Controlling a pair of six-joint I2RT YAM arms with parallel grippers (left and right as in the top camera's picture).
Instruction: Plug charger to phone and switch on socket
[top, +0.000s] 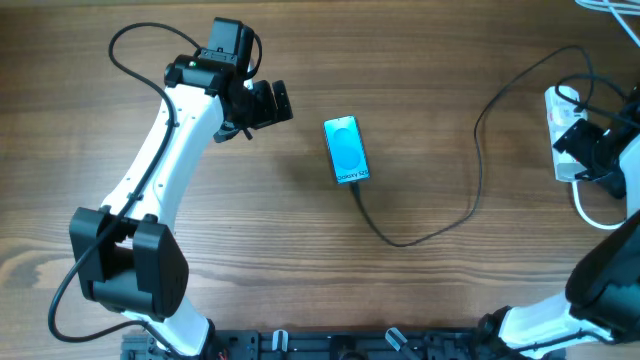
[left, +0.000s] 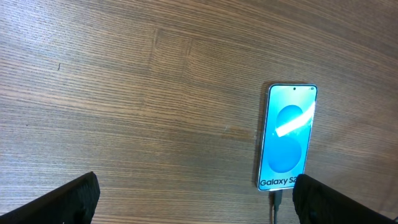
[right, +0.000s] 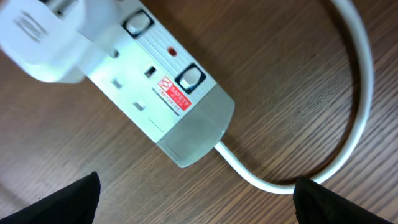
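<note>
A: Overhead, entry one?
B: Phone (top: 347, 150), mid-desk, long axis running near to far. The charger (top: 405, 243) loops from its near end to the socket (top: 565, 168) at the desk's right edge. Right gripper (top: 585, 148) is just beside the socket and is the nearer arm. Left gripper (top: 272, 104) is left of the phone, apart.

A: Left wrist?
B: Fingers (left: 68, 202) spread, empty. The charger tip meets the phone's lower end, seemingly seated.

A: Right wrist?
B: Fingers spread, holding nothing. The socket lies diagonally just ahead. Rocker switch (right: 189, 78) is plain here, unreadable overhead.
</note>
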